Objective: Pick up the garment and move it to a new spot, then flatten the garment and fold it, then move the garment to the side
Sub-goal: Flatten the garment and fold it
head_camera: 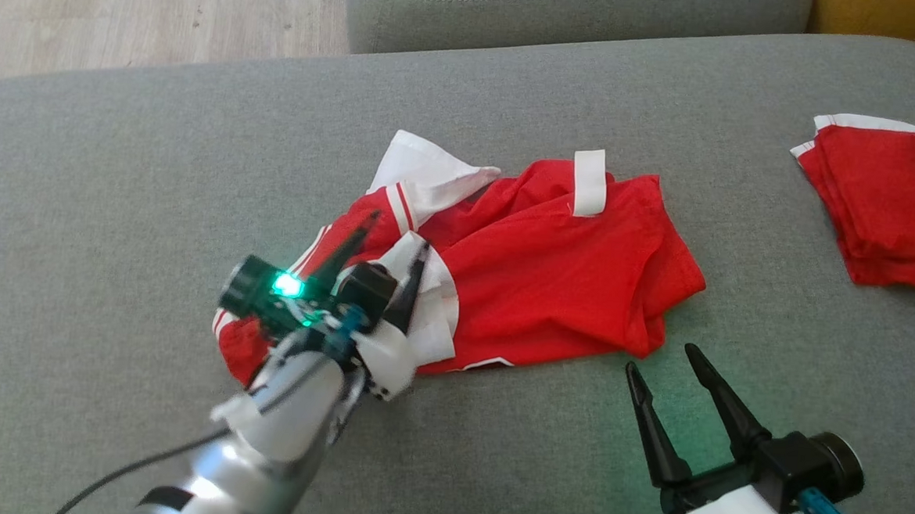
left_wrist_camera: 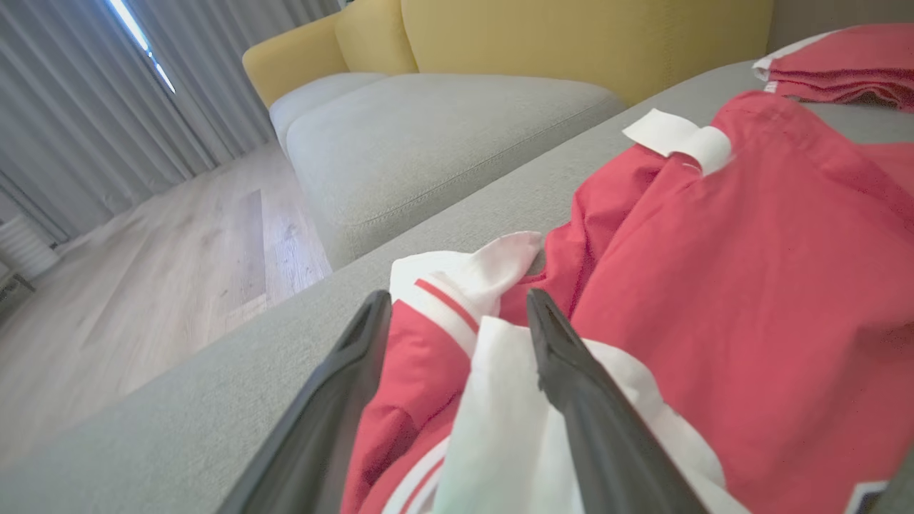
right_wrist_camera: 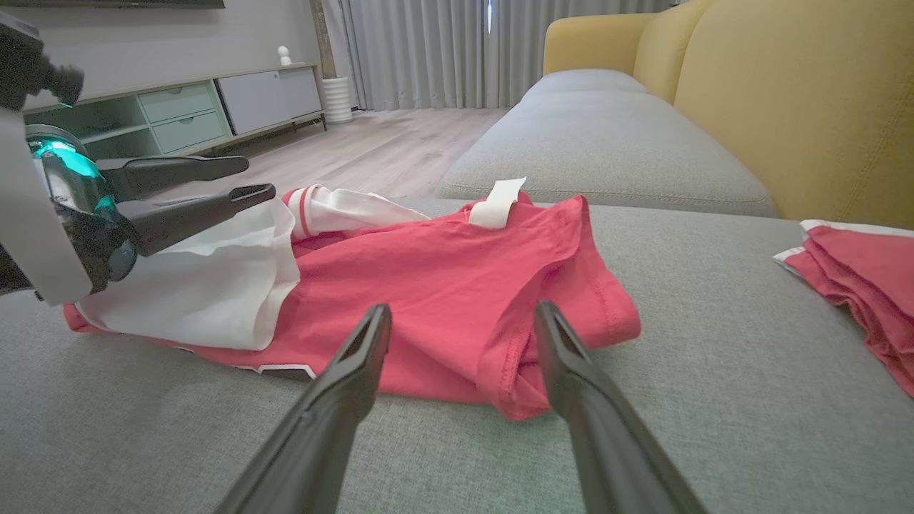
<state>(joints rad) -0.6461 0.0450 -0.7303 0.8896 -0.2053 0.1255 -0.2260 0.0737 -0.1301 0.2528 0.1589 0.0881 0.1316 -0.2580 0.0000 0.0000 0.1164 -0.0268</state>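
Grey woven cushion (head_camera: 116,192) under a crumpled red shirt (head_camera: 566,270). The left gripper (head_camera: 398,230), fingers spread, straddles its white fold (head_camera: 443,303); the right gripper (head_camera: 660,357) is spread, empty.

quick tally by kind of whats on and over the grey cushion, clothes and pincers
crumpled red and white shirt: 1
folded red pile: 1 (cannot tell how many pieces are in it)
pincers: 2, the left pincer over the shirt and the right pincer beside it, both open
total: 4
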